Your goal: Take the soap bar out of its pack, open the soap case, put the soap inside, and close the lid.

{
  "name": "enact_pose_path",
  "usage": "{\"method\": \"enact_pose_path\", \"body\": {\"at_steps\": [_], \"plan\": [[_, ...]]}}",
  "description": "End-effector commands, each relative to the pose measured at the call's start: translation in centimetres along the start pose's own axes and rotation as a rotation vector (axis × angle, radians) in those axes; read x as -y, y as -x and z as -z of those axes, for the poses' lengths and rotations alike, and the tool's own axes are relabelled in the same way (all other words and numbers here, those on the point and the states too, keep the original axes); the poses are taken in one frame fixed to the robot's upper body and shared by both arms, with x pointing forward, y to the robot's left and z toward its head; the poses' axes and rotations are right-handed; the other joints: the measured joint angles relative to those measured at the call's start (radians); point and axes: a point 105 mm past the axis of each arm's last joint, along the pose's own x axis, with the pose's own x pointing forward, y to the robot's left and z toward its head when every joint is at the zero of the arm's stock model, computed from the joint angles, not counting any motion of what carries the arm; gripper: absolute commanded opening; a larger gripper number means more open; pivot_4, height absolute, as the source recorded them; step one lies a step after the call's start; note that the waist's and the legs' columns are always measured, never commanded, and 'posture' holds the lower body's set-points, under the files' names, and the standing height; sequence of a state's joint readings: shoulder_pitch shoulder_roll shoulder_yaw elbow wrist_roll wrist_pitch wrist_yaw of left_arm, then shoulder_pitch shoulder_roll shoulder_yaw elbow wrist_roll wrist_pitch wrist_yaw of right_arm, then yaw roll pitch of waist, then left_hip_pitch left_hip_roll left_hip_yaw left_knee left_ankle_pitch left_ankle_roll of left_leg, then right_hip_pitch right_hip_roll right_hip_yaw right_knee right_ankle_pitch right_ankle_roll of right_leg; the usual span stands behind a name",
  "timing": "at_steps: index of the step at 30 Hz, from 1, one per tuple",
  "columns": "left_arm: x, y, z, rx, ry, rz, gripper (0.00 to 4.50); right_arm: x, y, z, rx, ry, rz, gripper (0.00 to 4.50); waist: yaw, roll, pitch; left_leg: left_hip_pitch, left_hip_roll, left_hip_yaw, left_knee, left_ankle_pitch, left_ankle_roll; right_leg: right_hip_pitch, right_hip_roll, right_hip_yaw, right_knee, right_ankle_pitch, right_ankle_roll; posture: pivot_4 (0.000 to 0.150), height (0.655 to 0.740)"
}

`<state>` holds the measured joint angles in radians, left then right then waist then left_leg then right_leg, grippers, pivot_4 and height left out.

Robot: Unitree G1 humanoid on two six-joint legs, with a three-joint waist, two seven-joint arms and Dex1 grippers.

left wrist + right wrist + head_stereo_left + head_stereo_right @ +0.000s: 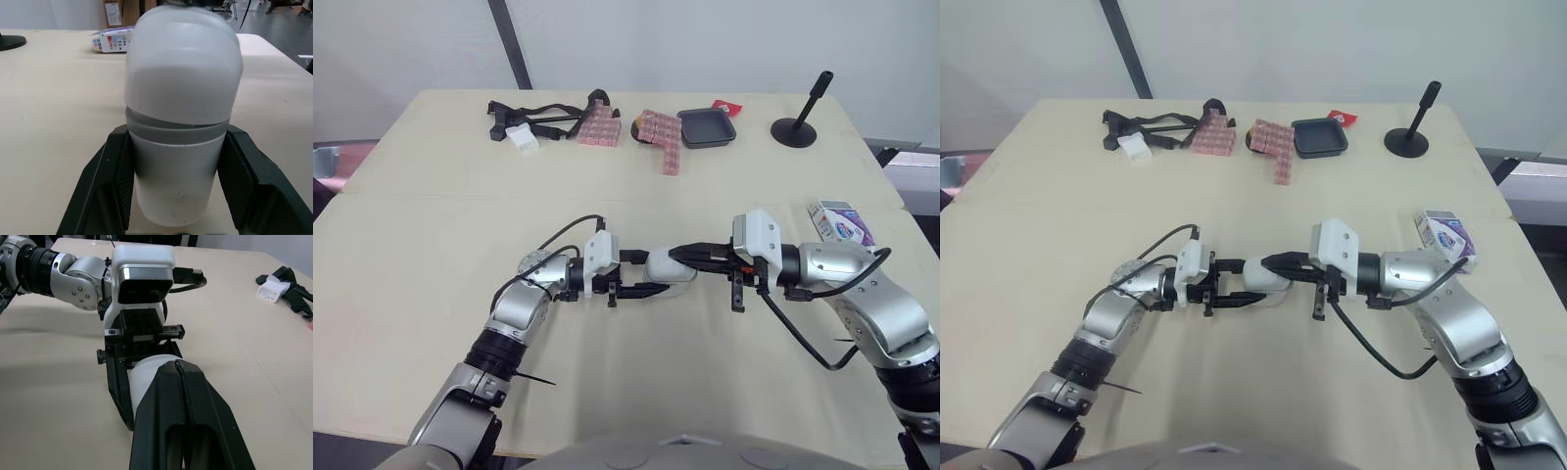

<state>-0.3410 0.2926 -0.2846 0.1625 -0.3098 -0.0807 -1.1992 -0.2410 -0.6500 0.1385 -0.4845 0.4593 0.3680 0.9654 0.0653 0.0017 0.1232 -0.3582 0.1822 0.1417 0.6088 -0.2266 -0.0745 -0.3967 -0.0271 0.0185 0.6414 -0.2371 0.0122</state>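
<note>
The white soap case (671,265) is upright at the middle of the table, lid on but not fully pressed down. My left gripper (651,275) is shut on the soap case, one black finger (105,181) on each flank of its lower half. From the right, my right gripper (677,255) reaches in with both fingers pressed together, tips resting on top of the case's lid (146,377). The soap pack (840,221), a white and purple box, lies near the table's right edge, beyond my right forearm.
Along the far edge sit a black strap with a white block (533,122), two pink patterned packs (600,127), a black square tray (706,127) and a black stand (798,122). Bare tabletop (431,264) spreads around both arms.
</note>
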Motion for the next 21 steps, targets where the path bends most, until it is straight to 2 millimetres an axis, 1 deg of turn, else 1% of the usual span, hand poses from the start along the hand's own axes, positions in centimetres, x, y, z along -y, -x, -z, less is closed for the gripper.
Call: {"method": "enact_pose_path", "body": {"at_steps": [1, 4, 7, 21], "plan": [[-0.3, 0.3, -0.9, 0.009, -0.039, -0.010, 1.90, 0.3, 0.2, 0.1, -0.029, 0.031, -0.010, 0.03, 0.000, 0.000, 0.000, 0.000, 0.000, 0.000, 0.000, 0.000, 0.000, 0.000, 0.000, 0.000, 0.000, 0.000, 0.000, 0.150, 0.7400], [-0.3, 0.3, -0.9, 0.008, -0.039, -0.011, 1.90, 0.4, 0.3, 0.5, -0.056, 0.030, -0.020, 0.03, -0.001, 0.000, 0.000, 0.000, 0.000, 0.000, 0.000, 0.000, 0.000, 0.000, 0.000, 0.000, 0.000, 0.000, 0.000, 0.150, 0.7400], [-0.4, 0.3, -0.9, 0.009, -0.039, -0.013, 1.90, 0.4, 0.3, 1.3, -0.097, 0.008, -0.030, 0.03, -0.001, 0.000, 0.000, 0.000, 0.000, 0.000, 0.000, 0.000, 0.000, 0.000, 0.000, 0.000, 0.000, 0.000, 0.000, 0.150, 0.7400], [-0.6, 0.3, -0.9, 0.011, -0.040, -0.019, 1.90, 0.5, -0.5, 2.6, -0.172, -0.015, -0.048, 0.03, -0.006, 0.000, -0.001, 0.003, 0.000, 0.000, 0.000, 0.000, 0.000, 0.003, 0.000, 0.000, 0.001, 0.000, 0.000, 0.150, 0.7400]]}}
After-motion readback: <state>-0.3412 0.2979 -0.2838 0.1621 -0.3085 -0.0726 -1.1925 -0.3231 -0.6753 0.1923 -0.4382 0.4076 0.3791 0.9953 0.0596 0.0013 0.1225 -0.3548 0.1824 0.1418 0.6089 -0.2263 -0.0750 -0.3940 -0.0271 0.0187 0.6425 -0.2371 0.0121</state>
